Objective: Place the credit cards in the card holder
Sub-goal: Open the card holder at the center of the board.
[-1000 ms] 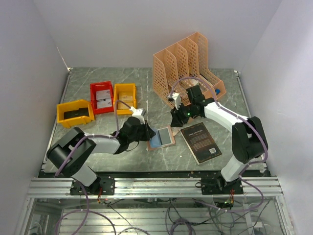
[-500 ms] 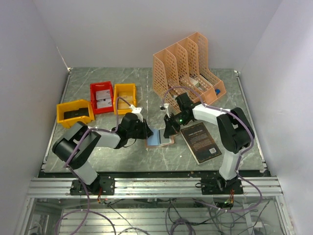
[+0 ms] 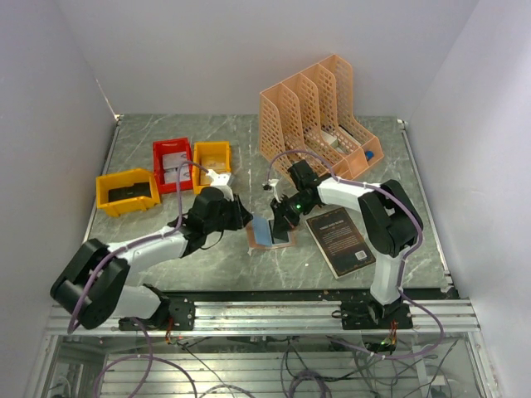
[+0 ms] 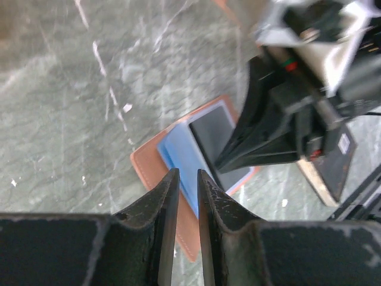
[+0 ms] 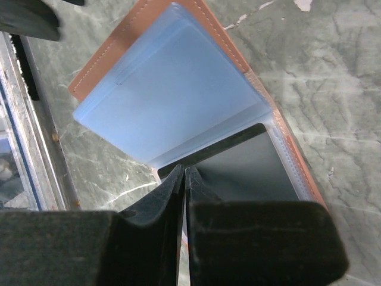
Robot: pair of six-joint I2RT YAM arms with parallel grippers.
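The card holder (image 3: 259, 238) lies open on the table, salmon outside (image 4: 149, 165) with pale blue inner sleeves (image 5: 166, 101). A dark credit card (image 5: 250, 164) sits flat in its right-hand sleeve (image 4: 211, 134). My right gripper (image 3: 280, 224) is shut, its joined tips (image 5: 183, 170) resting on that card's near corner. My left gripper (image 3: 241, 217) hovers at the holder's left edge. Its jaws (image 4: 187, 174) stand a narrow gap apart with nothing between them. More pale cards lie in the red bin (image 3: 158, 152).
A black book (image 3: 340, 240) lies right of the holder. The peach lattice file organizer (image 3: 319, 108) stands at the back right. Two yellow bins (image 3: 106, 199) (image 3: 199, 166) flank the red one at the back left.
My right gripper swung left from beside the book down onto the holder and shut. My left gripper drew back off the holder's left page and its jaws parted slightly.
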